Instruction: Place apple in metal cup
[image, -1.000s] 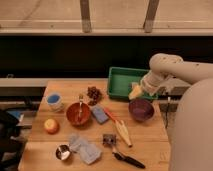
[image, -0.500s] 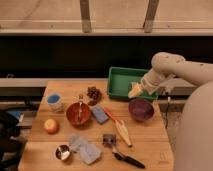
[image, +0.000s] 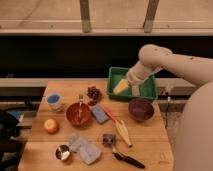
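Note:
The apple (image: 51, 125), small, round and yellow-orange, lies near the left edge of the wooden table (image: 150, 140). Just in front of it, to its right, stands the metal cup (image: 62, 152), shiny with a dark inside, at the table's front left. My gripper (image: 128, 90) hangs at the back right over the green tray (image: 150, 93). It is open, nothing sits between its fingers, and it is far from both apple and cup.
A white-and-blue cup (image: 54, 101), an orange bowl (image: 78, 114) and a dark red clustered lump (image: 93, 93) sit mid-left. A blue sponge (image: 100, 114), a purple bowl (image: 141, 109), a pale crumpled wrap (image: 85, 147) and utensils (image: 122, 132) fill the middle and front.
My arm and gripper have shifted a little to the left over the green tray. Nothing on the table has moved.

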